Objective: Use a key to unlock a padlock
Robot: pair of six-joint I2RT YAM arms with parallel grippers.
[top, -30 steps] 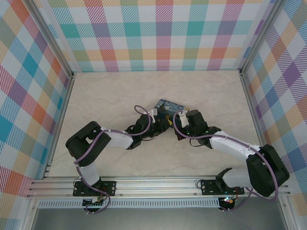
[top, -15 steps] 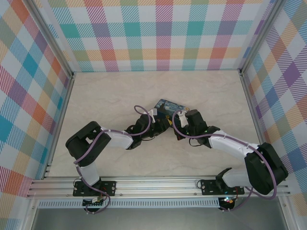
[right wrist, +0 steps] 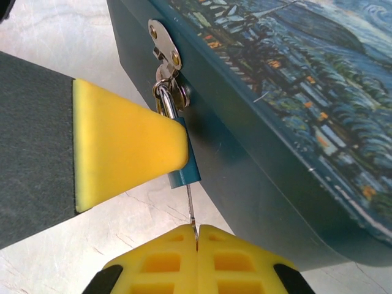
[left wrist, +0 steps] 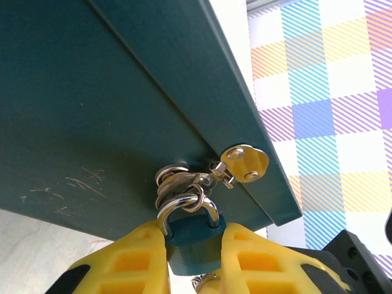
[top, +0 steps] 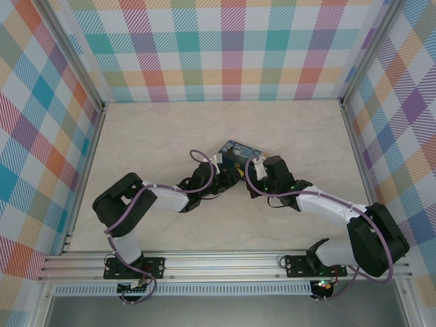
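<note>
The right arm's fingers (right wrist: 153,262) are closed on the head of the key (right wrist: 191,211). In the right wrist view its thin shaft runs from them toward 12 o'clock, leaning slightly to 11. The shaft tip meets the bottom face of the padlock (right wrist: 187,174); how deep it sits cannot be told. The padlock's teal body lies along nearly the same 11-to-5 axis, so key and keyway appear in line. The left arm's fingers (left wrist: 135,257) are clamped on the padlock body from both sides. Its shackle (left wrist: 187,208) is threaded through the hasp (left wrist: 245,162) on the side of the painted box (right wrist: 294,92), which rests on the worktop (right wrist: 61,37). The right arm is the one positioned to turn. Against the earlier top views, the right wrist has edged slightly toward 10 o'clock, nearer the left wrist; left arm and box appear unchanged.
</note>
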